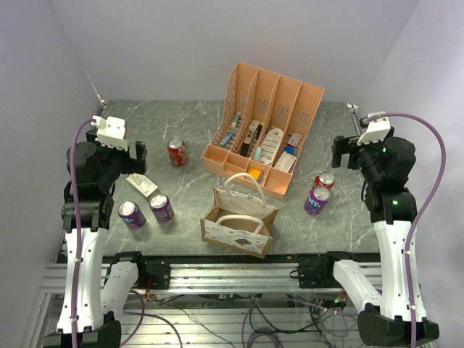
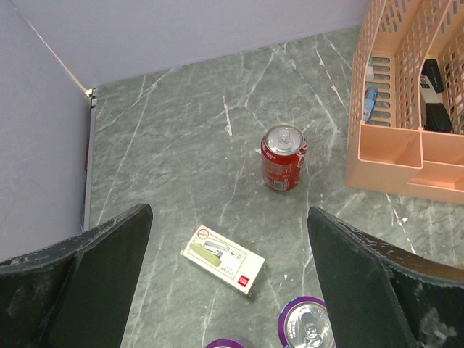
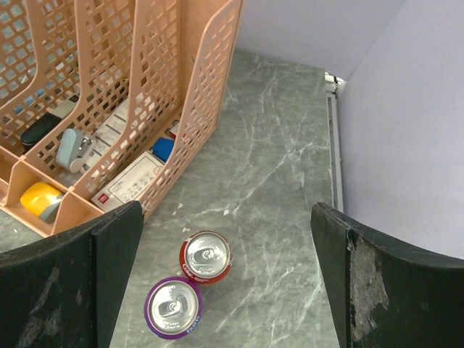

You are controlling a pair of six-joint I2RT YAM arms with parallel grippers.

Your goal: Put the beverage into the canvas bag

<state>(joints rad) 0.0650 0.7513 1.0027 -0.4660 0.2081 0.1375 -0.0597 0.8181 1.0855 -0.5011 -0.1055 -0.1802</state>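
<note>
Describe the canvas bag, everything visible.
The canvas bag is a small boxy tan-brown tote, cloth by its look, with two white loop handles standing up and a whitish near panel bearing dark marks. It stands upright, mouth open, on the table near its front edge, just before the orange file rack. Nothing holds it.

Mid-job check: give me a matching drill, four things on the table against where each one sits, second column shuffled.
1 canvas bag
2 lone red can
3 white box
4 touching red and purple cans

A right of the orange rack
B lying flat beside two purple cans
C just in front of the rack, on the robot's side
D standing left of the rack

Pairs: 1-C, 2-D, 3-B, 4-A
</note>
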